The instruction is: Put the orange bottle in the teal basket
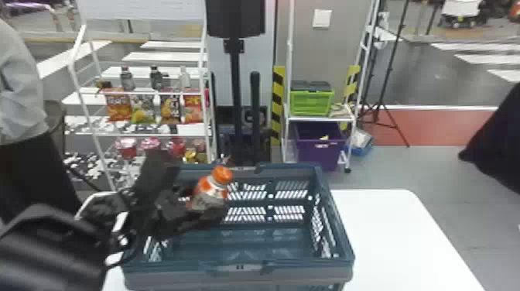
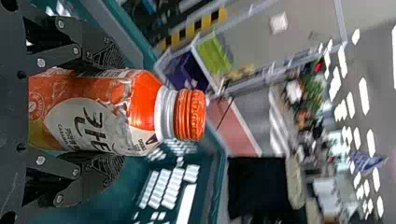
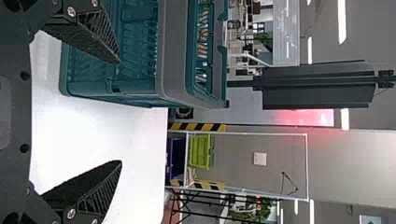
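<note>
My left gripper [image 1: 193, 216] is over the left part of the teal basket [image 1: 240, 267], shut on the orange bottle [image 1: 211, 189], whose cap tilts up and to the right. In the left wrist view, the left gripper [image 2: 109, 114] has its fingers on both sides of the orange bottle [image 2: 135, 102], and the basket's wall [image 2: 217, 177] shows behind. My right gripper [image 3: 120, 112] stands open with nothing between its fingers, near the outside of the teal basket [image 3: 175, 51] in the right wrist view.
The basket stands on a white table [image 1: 379, 232], with bare tabletop to its right. Beyond are a snack rack [image 1: 147, 133] at the left and a shelf with a green crate [image 1: 311, 101] and a purple bin [image 1: 319, 149].
</note>
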